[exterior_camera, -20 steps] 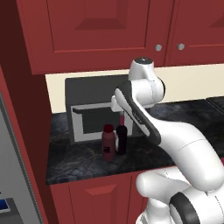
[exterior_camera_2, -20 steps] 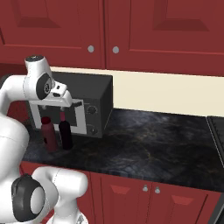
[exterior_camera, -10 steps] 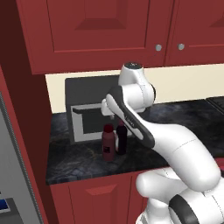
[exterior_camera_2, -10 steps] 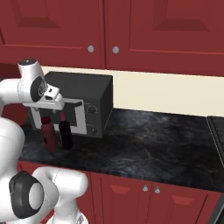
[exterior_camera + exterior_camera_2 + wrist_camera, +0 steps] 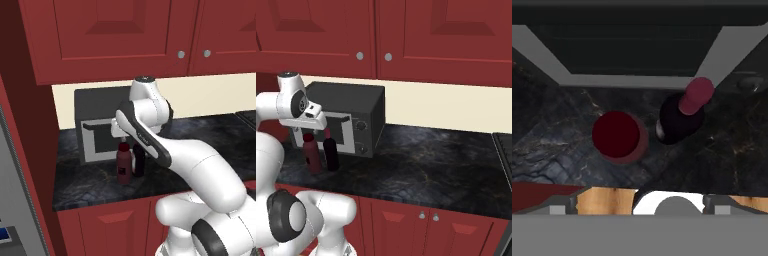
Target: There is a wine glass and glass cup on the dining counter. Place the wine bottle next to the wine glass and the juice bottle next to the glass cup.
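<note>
The juice bottle [image 5: 124,165], short, wide and dark red, stands on the black worktop in front of the microwave [image 5: 97,125]. The slim, nearly black wine bottle [image 5: 139,160] stands right beside it. My gripper [image 5: 119,135] hangs just above the two, pointing down, open and holding nothing. From the hand view I look straight down on the juice bottle's cap [image 5: 616,136] and the wine bottle's pinkish neck [image 5: 695,95]. From the right base view the juice bottle [image 5: 312,155] and the wine bottle [image 5: 331,153] sit below my gripper [image 5: 315,128]. The wine glass, glass cup and dining counter are out of view.
The microwave [image 5: 348,117] stands directly behind the bottles, with red wall cabinets [image 5: 115,35] overhead. The black worktop [image 5: 426,160] runs on to the right. A red side panel [image 5: 25,150] closes the left end.
My hand has shifted slightly left and down above the two bottles. The bottles have not moved.
</note>
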